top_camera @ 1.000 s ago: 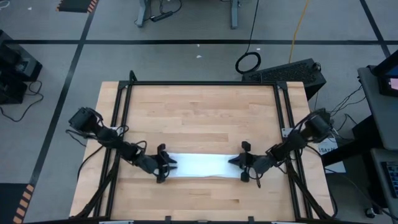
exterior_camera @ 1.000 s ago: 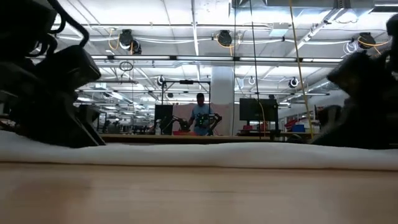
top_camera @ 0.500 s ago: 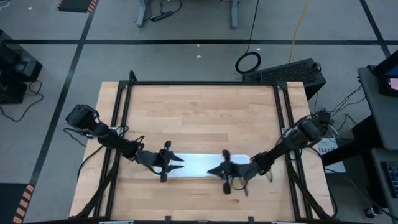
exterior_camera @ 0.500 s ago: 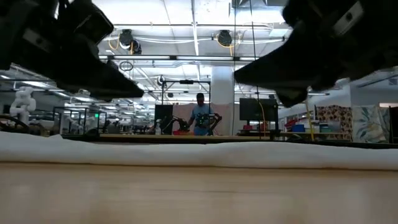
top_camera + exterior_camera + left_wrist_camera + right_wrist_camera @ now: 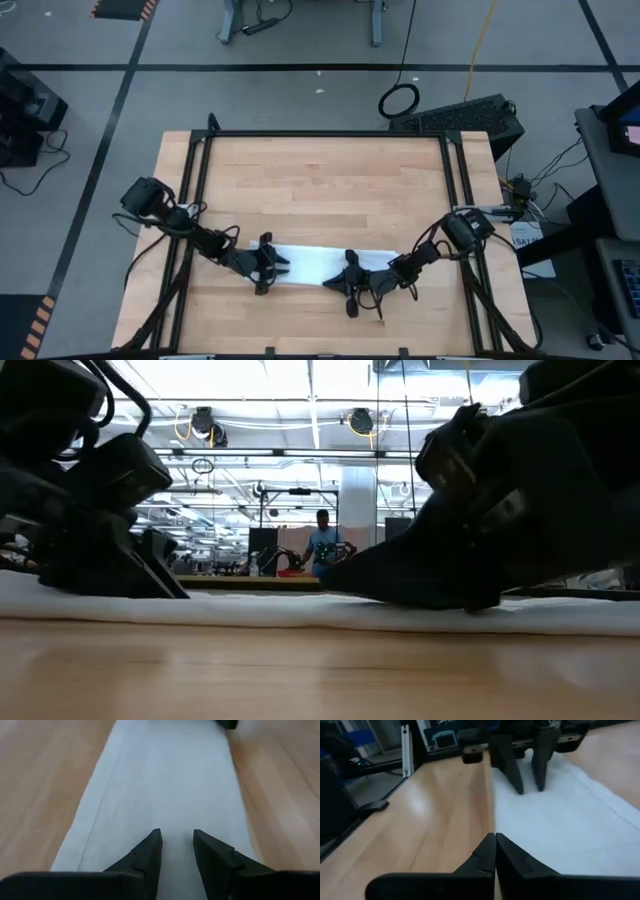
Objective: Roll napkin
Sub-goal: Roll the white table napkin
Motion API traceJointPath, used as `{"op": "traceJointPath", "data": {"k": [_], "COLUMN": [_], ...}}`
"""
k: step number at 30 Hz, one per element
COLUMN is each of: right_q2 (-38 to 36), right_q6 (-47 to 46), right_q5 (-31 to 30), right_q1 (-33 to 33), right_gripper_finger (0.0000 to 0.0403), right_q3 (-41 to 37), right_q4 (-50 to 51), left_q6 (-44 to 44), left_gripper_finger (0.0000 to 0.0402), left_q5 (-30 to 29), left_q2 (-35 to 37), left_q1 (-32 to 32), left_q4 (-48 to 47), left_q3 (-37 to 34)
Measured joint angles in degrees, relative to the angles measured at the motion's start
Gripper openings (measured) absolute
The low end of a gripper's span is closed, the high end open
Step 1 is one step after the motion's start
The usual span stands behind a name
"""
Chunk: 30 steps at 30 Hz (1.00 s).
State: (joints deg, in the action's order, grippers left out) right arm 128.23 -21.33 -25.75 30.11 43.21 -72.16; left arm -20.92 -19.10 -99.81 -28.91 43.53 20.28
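Two fingers (image 5: 150, 851) on napkin (image 5: 165, 785), table (image 5: 320, 180)

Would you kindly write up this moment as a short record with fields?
surface: wooden table
cloth: white napkin, lying flat as a long strip
left gripper: fingers slightly apart, tips on the napkin's left end
right gripper: shut, low at the napkin's near edge, toward the middle
background: a person far behind the table

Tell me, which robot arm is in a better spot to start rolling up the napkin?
Probably the left. The right fingers are shut and low over the middle of the napkin, pointing along it, better for holding the cloth down. The left fingers sit slightly apart at the napkin's left end, better for starting the roll.
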Motion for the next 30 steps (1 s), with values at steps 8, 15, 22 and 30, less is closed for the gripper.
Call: {"op": "traceJointPath", "data": {"k": [8,15,22,30], "right_q2": [-15.7,-21.23,-19.4,-20.11], "right_q6": [6.55,6.56,-2.14,-5.11], "right_q5": [0.16,0.29,0.62,0.62], "right_q1": [-1.28,-2.75,-2.58,-0.72], "right_gripper_finger": [0.0,0.0,0.0,0.0], "right_q3": [-2.3,-2.54,-2.59,-2.61], "right_q4": [11.67,26.73,35.67,39.75], "left_q6": [5.52,7.03,-9.83,-8.95], "left_gripper_finger": [0.0123,0.0123,0.0123,0.0077], "left_q5": [-0.56,0.65,4.1,5.07], "left_q2": [5.53,11.06,10.88,11.19], "left_q1": [0.39,0.38,-1.58,1.3], "left_q4": [1.03,1.14,-13.77,-25.32], "left_q3": [-0.12,0.27,0.03,0.32]}}
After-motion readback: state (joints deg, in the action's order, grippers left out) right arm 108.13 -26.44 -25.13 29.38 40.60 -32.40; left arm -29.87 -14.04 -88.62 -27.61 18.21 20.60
